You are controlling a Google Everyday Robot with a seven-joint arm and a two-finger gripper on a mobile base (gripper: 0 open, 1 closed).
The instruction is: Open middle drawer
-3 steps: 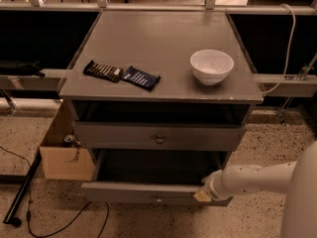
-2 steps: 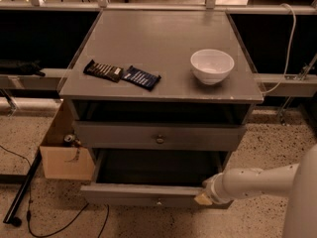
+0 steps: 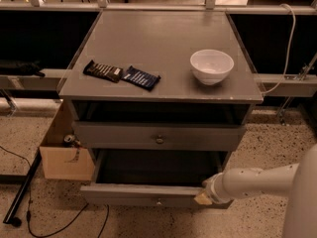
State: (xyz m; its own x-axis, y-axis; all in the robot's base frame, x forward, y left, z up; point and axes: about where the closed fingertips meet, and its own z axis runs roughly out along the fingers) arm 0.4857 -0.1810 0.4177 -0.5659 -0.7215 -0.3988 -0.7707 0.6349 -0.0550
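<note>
The middle drawer is a grey flat front with a small round knob. It is pulled well out of the grey cabinet, and its dark inside shows behind the front. My gripper is at the right end of this drawer's front, against its top edge. The white arm reaches in from the lower right. Above it, another grey drawer with a round knob stands only slightly out. Any drawer below the pulled-out one is hidden.
On the cabinet top are a white bowl and two dark snack bars. A cardboard box holding a can stands on the floor at the left. Cables and a dark pole lie on the floor.
The middle drawer's front and my gripper have both hardly moved, but my gripper is now opening. Nothing on the cabinet top has moved.
</note>
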